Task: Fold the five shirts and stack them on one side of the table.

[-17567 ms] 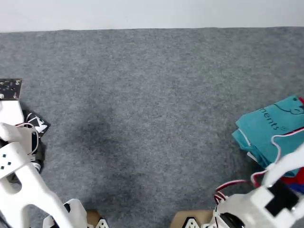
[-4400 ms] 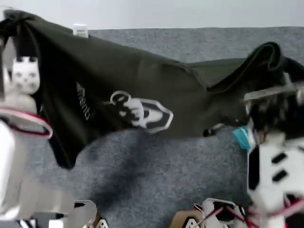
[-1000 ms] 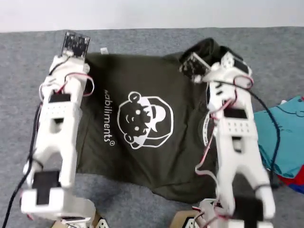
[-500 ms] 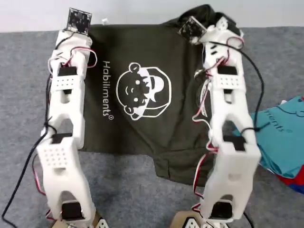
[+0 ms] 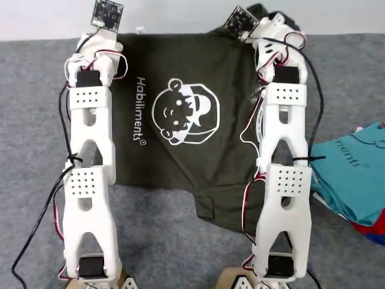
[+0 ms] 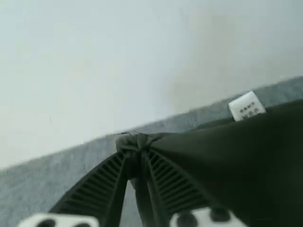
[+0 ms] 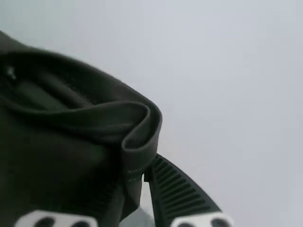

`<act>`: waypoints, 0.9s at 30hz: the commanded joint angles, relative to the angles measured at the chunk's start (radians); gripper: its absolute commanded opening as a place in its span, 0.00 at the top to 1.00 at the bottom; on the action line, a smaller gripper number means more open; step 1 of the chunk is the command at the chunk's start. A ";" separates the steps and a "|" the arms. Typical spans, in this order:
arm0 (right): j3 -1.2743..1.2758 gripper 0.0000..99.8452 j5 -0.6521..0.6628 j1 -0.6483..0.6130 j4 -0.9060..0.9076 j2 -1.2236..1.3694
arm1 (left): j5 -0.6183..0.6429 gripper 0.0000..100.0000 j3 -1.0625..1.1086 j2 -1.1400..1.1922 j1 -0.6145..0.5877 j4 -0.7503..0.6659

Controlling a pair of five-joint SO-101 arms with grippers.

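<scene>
A dark olive shirt (image 5: 192, 132) with a white bear print lies spread over the grey table, print up, its far edge at the table's back. Both arms stretch out along its sides. My left gripper (image 6: 135, 149) is shut on a bunched corner of the shirt (image 6: 227, 156) near a white label (image 6: 246, 108). My right gripper (image 7: 142, 177) is shut on a thick fold of the shirt (image 7: 71, 142) at the far right corner. In the high view the left gripper (image 5: 108, 30) and the right gripper (image 5: 255, 21) sit at the shirt's far corners.
A pile of folded shirts, teal (image 5: 349, 174) on top with red and blue beneath, lies at the table's right edge. A pale wall rises behind the table's far edge. Bare grey felt (image 5: 168, 241) lies in front between the arm bases.
Both arms have stretched farther toward the back wall, dragging the dark shirt away from me and flattening it. The print has shifted farther back on the table.
</scene>
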 commanded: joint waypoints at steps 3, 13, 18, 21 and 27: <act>-0.189 0.99 -0.009 -0.004 0.401 -0.002 | -0.173 1.00 -0.131 -0.009 0.017 0.390; -0.371 0.99 -0.015 -0.018 0.944 -0.001 | -0.307 1.00 -0.222 -0.014 0.032 0.882; -0.385 0.99 -0.080 -0.039 1.101 -0.027 | -0.302 1.00 -0.219 -0.018 0.028 0.899; -0.384 0.99 -0.135 -0.047 1.161 -0.056 | -0.302 1.00 -0.217 -0.020 0.032 0.901; -0.353 0.99 -0.192 -0.051 1.165 -0.145 | -0.313 1.00 0.025 -0.181 0.040 0.902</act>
